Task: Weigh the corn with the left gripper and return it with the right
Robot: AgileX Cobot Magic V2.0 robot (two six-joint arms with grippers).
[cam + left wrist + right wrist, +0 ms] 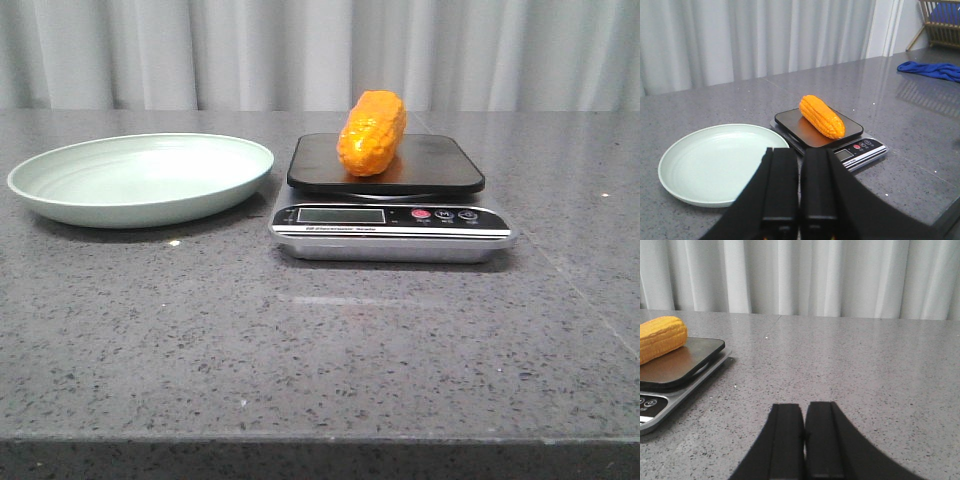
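Observation:
The orange-yellow corn [372, 133] lies on the black platform of the kitchen scale [390, 215], also seen as the corn [821, 116] in the left wrist view and the corn [660, 338] in the right wrist view. A pale green plate [140, 180] sits empty to the scale's left. My left gripper [800, 152] is shut with nothing in it, held back from the plate [715, 167] and scale [860, 150]. My right gripper [804, 407] is shut and empty, to the right of the scale [670, 385]. Neither gripper shows in the front view.
Grey speckled tabletop [330, 340] stretches in front of the scale and plate. White curtains hang behind the table. A blue cloth [932, 70] lies at the far right, with a wooden rack [940, 22] beyond it.

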